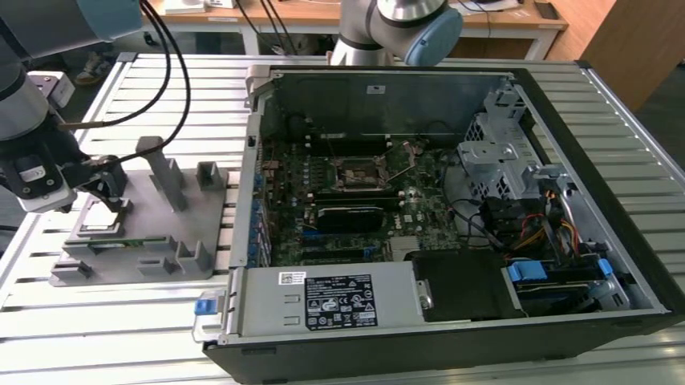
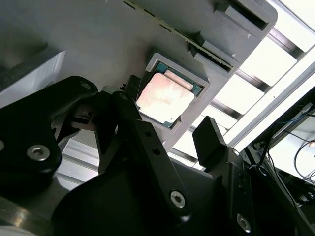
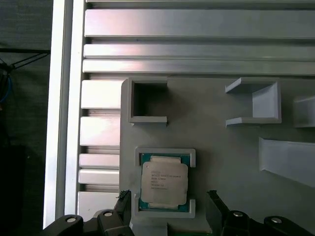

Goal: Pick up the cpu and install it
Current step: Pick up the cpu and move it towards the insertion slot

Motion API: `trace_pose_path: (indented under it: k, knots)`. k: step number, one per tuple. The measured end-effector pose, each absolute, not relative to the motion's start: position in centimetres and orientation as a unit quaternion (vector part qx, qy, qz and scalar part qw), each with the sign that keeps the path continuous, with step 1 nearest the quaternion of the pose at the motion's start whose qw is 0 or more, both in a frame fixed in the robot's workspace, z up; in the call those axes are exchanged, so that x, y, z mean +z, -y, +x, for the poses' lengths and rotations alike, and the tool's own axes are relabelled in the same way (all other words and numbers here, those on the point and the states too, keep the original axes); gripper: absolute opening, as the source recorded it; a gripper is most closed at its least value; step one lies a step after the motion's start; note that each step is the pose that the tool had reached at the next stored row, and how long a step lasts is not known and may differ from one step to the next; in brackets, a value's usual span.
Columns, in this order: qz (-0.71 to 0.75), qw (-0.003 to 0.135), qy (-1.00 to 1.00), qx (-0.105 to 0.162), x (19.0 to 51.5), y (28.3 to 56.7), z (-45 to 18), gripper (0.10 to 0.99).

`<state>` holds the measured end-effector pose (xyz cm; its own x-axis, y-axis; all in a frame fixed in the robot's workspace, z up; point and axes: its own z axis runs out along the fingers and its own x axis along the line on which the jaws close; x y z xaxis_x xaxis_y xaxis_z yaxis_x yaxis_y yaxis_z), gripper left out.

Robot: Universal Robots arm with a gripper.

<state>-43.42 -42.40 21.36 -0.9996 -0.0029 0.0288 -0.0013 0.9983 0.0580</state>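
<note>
Currently: cpu (image 3: 164, 180), seated flat in a framed pocket near the grey fixture's (image 3: 221, 147) edge. Gripper (image 3: 167, 199), open, fingers (image 3: 215, 204) either side of it, apart. Risk: off-centre closing could tilt or jam it against the pocket frame.

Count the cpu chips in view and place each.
1. The square silver-topped cpu sits in a recess of the grey plastic fixture, straddled by the open hand. Others could be hidden.
</note>
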Motion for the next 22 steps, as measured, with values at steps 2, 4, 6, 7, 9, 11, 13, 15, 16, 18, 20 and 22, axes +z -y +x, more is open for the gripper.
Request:
trace_pose_path:
  k: [2, 4, 6, 7, 9, 11, 13, 15, 16, 18, 20, 22]
  knots:
    - [0.001, 0.015, 1.000, -0.028, 21.1, 42.2, -43.4, 0.706]
    - [0.001, 0.015, 1.000, -0.026, 20.8, 42.1, -43.4, 0.706]
    - [0.001, 0.015, 1.000, -0.025, 20.7, 42.0, -43.4, 0.706]
    - [0.001, 0.015, 1.000, -0.025, 20.6, 42.0, -43.4, 0.706]
    - [0.001, 0.015, 1.000, -0.024, 20.5, 41.9, -43.4, 0.706]
    - [0.001, 0.015, 1.000, -0.024, 20.4, 41.8, -43.4, 0.706]
    - [0.001, 0.015, 1.000, -0.023, 20.2, 41.8, -43.4, 0.706]
    - [0.001, 0.015, 1.000, -0.023, 20.1, 41.7, -43.5, 0.706]
    - [0.001, 0.015, 1.000, -0.022, 20.1, 41.7, -43.5, 0.706]
    - [0.001, 0.015, 1.000, -0.022, 20.0, 41.6, -43.6, 0.706]
    - [0.001, 0.015, 1.000, -0.022, 19.9, 41.6, -43.7, 0.706]
    - [0.001, 0.015, 1.000, -0.022, 19.8, 41.5, -43.7, 0.706]
